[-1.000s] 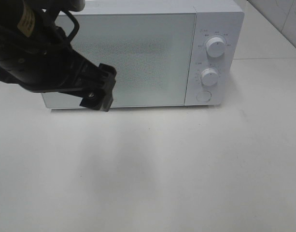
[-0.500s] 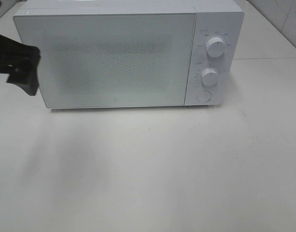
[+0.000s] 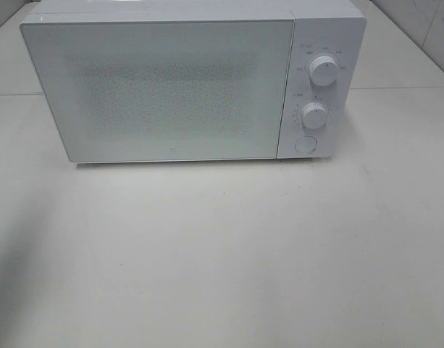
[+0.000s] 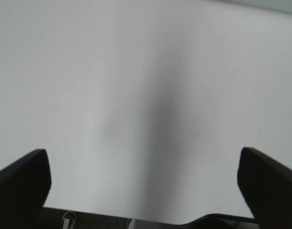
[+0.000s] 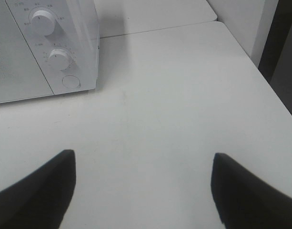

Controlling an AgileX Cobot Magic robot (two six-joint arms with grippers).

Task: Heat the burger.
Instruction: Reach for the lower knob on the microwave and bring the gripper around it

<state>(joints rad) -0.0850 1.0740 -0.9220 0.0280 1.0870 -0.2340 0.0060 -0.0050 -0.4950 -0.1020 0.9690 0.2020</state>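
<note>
Left fingers (image 4: 22, 176) and right fingers (image 5: 41, 186) gape wide, empty (microwave (image 3: 171, 87) door closed).

White microwave (image 3: 171, 87), door shut, stands on white table (image 3: 222, 254).

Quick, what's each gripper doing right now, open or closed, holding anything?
Left gripper: open, holding nothing.
Right gripper: open, holding nothing.

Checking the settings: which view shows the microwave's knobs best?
Exterior high: the upper knob and lower knob face the camera, markings around them. The right wrist view shows both obliquely; the left wrist view shows neither, only table.
</note>
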